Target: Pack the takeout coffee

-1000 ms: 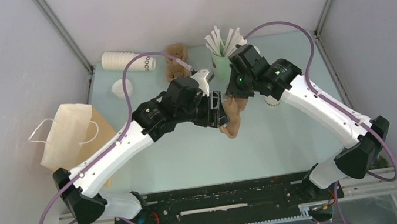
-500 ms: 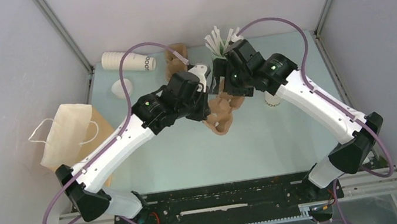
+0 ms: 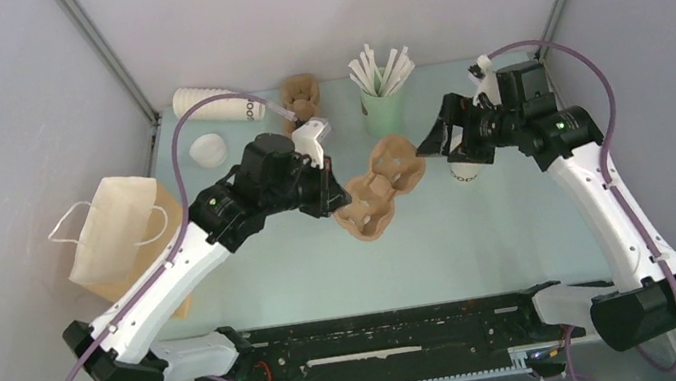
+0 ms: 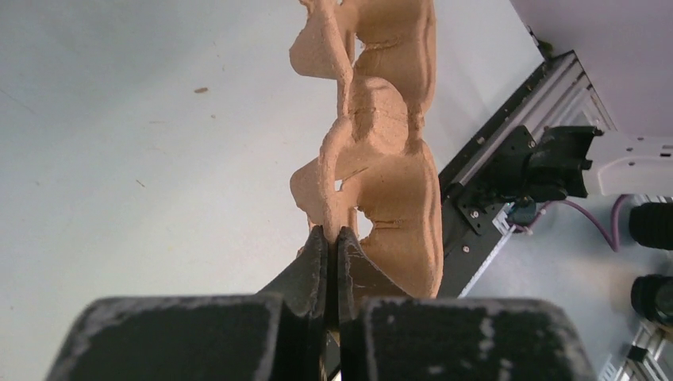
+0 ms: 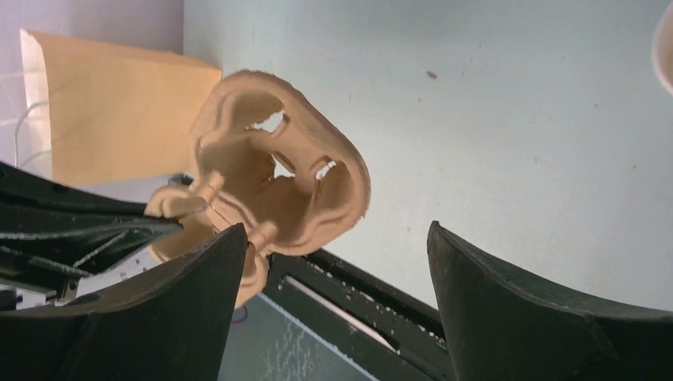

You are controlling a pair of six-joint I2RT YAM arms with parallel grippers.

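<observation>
Top view, with both wrist views. The carrier (image 3: 379, 184) (image 4: 389, 159) (image 5: 278, 190) is pinched at its rim by the left gripper (image 3: 340, 195) (image 4: 333, 234), whose fingers are pressed together on the thin pulp edge. The right gripper (image 3: 433, 144) (image 5: 335, 238) is spread wide and holds nothing, just right of the carrier. The cup (image 3: 463, 172) stands on the table (image 3: 325, 263) beside the right gripper and is partly hidden by it. The lid (image 3: 208, 150) lies at far left, well apart from both grippers.
</observation>
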